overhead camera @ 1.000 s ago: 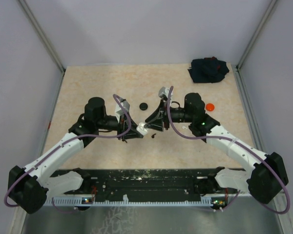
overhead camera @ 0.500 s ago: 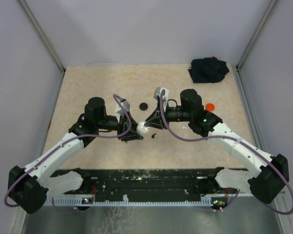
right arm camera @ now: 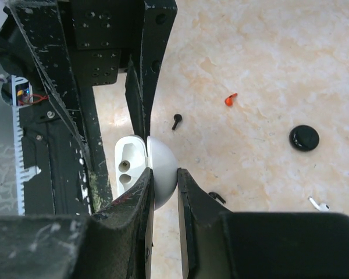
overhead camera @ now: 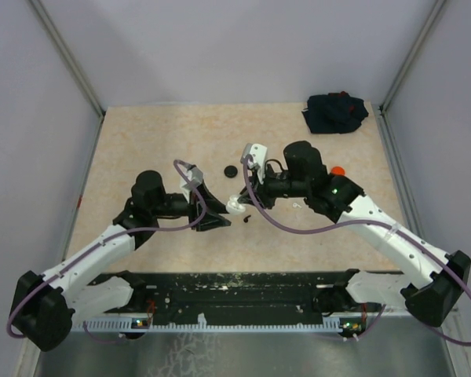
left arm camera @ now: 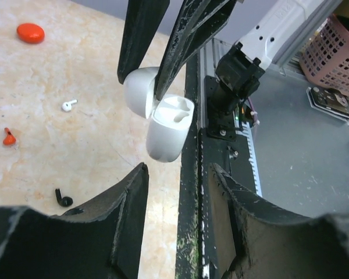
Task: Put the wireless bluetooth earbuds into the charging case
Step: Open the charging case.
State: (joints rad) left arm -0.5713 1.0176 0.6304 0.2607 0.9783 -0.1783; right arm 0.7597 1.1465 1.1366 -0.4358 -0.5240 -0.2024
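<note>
Pinching the open white case [right arm camera: 128, 168] by its lid, the right gripper [right arm camera: 163, 174] is holding it mid-table with sockets exposed, probably for loading, the left gripper [left arm camera: 174, 174] hovering open and empty just beside it, while the earbuds [left arm camera: 68, 105] are lying loose on the table [left arm camera: 75, 58] nearby.

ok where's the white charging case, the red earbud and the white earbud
white charging case [left arm camera: 164, 136]: left wrist view, on its open lower shell
red earbud [left arm camera: 9, 138]: left wrist view, on its body
white earbud [left arm camera: 68, 105]: left wrist view, on its middle
</note>
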